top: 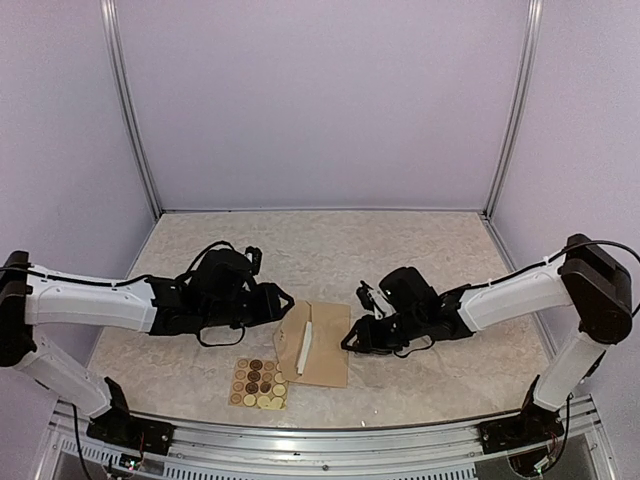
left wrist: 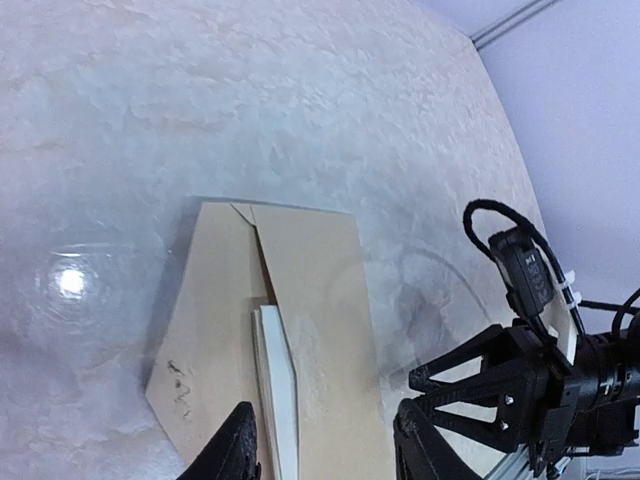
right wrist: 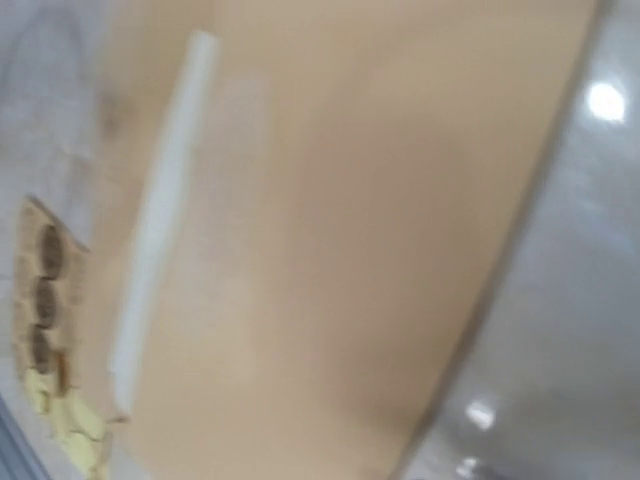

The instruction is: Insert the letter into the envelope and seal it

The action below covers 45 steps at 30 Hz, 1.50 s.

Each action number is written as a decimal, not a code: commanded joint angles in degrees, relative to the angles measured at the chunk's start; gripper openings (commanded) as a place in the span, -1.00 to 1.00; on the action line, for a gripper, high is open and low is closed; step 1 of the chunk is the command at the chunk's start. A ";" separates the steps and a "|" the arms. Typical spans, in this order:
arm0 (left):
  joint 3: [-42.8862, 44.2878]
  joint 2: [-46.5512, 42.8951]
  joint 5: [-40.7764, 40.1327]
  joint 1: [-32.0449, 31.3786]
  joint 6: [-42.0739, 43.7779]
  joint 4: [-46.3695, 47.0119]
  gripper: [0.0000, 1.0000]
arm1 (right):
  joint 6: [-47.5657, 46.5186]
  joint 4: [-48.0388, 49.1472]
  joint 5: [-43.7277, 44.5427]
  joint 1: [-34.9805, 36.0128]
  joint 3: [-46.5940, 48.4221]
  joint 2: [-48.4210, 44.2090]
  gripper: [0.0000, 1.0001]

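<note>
Only right low: left gripper point(top: 283, 302), right gripper point(top: 351, 341) flank envelope point(top: 330, 352).

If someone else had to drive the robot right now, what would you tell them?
Left tool: open, empty, over the envelope.
Right tool: at the envelope's edge on its own side; grip unclear.
Letter: folded, mostly inside, with a white edge showing at the mouth.
Done: letter tucked in.
Left to do: fold the open flap over and seal it. A sticker sheet lies nearby.

Matt kraft-paper envelope point(top: 330, 350); smooth white paper letter point(top: 306, 345); table point(top: 400, 250) mottled, sl. glossy.
</note>
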 commanded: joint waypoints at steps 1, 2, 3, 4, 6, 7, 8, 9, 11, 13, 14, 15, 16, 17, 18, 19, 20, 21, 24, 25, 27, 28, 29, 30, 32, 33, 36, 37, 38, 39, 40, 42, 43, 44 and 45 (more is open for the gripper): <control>-5.72 -4.53 -0.94 5.32 0.45 -3.17 -0.14 | -3.07 0.93 -0.92 0.00 1.91 -2.15 -0.32; -7.11 -4.96 0.55 7.22 0.27 -2.42 -0.14 | -3.16 2.01 -1.73 0.02 1.94 -1.80 -0.33; -8.27 -4.92 2.33 8.58 -0.01 -1.71 -0.14 | -3.18 3.35 -2.49 0.00 2.02 -1.30 -0.33; -9.14 -4.83 3.50 9.46 -0.12 -1.48 -0.14 | -3.11 4.10 -3.20 0.00 2.17 -0.60 -0.35; -10.58 -4.18 5.17 10.42 -0.16 1.34 -0.16 | -2.94 5.20 -4.29 0.08 2.61 0.97 -0.37; -10.94 -3.70 6.11 10.66 -0.31 2.29 -0.18 | -2.85 5.81 -4.95 0.09 2.80 2.02 -0.38; -11.22 -3.05 6.89 10.82 -0.41 3.51 -0.20 | -2.71 6.51 -5.47 0.13 2.85 2.70 -0.39; -11.48 -2.58 7.31 10.94 -0.58 4.46 -0.23 | -2.47 7.18 -5.85 0.12 3.00 3.54 -0.39; -11.97 -1.15 9.36 11.14 -1.02 6.13 -0.29 | -2.18 7.79 -6.16 0.05 3.30 4.75 -0.40; -11.97 1.01 9.38 11.23 -1.05 6.55 -0.39 | -2.07 7.79 -6.10 0.09 3.75 5.66 -0.41; -11.86 1.80 8.94 11.23 -1.05 6.36 -0.43 | -1.97 7.78 -6.01 0.09 3.84 6.06 -0.41; -11.76 2.95 8.50 11.23 -1.03 6.21 -0.43 | -1.87 7.70 -6.00 0.07 3.89 6.40 -0.41; -11.75 3.58 8.25 11.23 -0.97 6.30 -0.44 | -1.84 7.69 -5.99 0.12 3.91 6.74 -0.42; -11.75 4.34 8.30 11.23 -0.94 6.73 -0.45 | -1.72 7.69 -5.97 0.09 3.91 6.98 -0.42; -11.87 4.87 8.69 11.23 -0.97 7.61 -0.47 | -1.61 7.69 -6.04 0.09 3.87 7.26 -0.42; -12.06 5.83 9.47 11.24 -1.02 8.72 -0.51 | -1.53 7.83 -6.12 0.07 3.79 7.56 -0.43; -12.23 6.36 10.53 11.23 -1.12 10.21 -0.54 | -1.39 7.98 -6.27 0.11 3.74 7.82 -0.44; -12.33 7.00 11.58 11.23 -1.42 11.59 -0.54 | -1.27 8.10 -6.29 0.10 3.66 8.09 -0.46; -12.56 8.79 14.29 11.22 -2.24 15.23 -0.44 | -1.03 8.39 -6.39 0.09 3.63 8.70 -0.47; -12.69 9.21 15.00 11.23 -2.52 16.41 -0.41 | -1.00 8.38 -6.32 0.14 3.60 8.96 -0.46; -12.72 10.34 16.22 11.23 -2.92 18.20 -0.39 | -0.94 8.52 -6.51 0.12 3.65 9.47 -0.47; -12.67 10.96 16.70 11.23 -3.14 19.17 -0.36 | -0.85 8.56 -6.58 0.08 3.65 9.65 -0.47; -12.59 11.86 17.20 11.21 -3.31 19.72 -0.34 | -0.81 8.60 -6.66 0.09 3.64 9.87 -0.47; -12.48 12.38 17.66 11.23 -3.57 20.18 -0.32 | -0.81 8.65 -6.64 0.13 3.65 9.87 -0.47; -12.37 13.57 18.45 11.19 -3.95 21.17 -0.32 | -0.80 8.59 -6.57 0.09 3.64 9.83 -0.48; -12.48 14.17 18.94 11.23 -4.17 21.93 -0.32 | -0.87 8.52 -6.50 0.10 3.65 9.78 -0.47; -12.92 14.41 19.90 10.94 -4.74 24.33 -0.32 | -0.82 8.39 -6.22 0.10 3.62 9.90 -0.48; -12.97 14.29 20.12 10.70 -4.66 25.09 -0.32 | -0.76 8.39 -6.15 0.07 3.65 10.07 -0.48; -13.05 14.00 20.44 10.46 -4.47 25.85 -0.31 | -0.72 8.39 -6.14 0.09 3.65 10.16 -0.48; -13.02 13.65 20.59 10.17 -4.34 26.40 -0.29 | -0.64 8.32 -6.07 0.13 3.72 10.34 -0.48; -12.86 13.44 20.72 9.79 -4.24 26.82 -0.26 | -0.55 8.31 -6.05 0.10 3.80 10.50 -0.48; -12.08 13.21 21.06 9.02 -3.90 26.97 -0.24 | -0.54 8.30 -6.13 0.13 3.91 10.73 -0.49; -11.53 13.43 21.34 8.69 -3.82 26.92 -0.24 | -0.58 8.24 -6.18 0.09 3.99 10.88 -0.49; -11.04 13.62 21.60 8.27 -3.77 26.97 -0.23 | -0.59 8.15 -6.18 0.09 4.10 10.93 -0.49; -10.64 14.00 21.73 7.80 -3.79 27.12 -0.23 | -0.62 8.06 -6.14 0.08 4.19 11.07 -0.49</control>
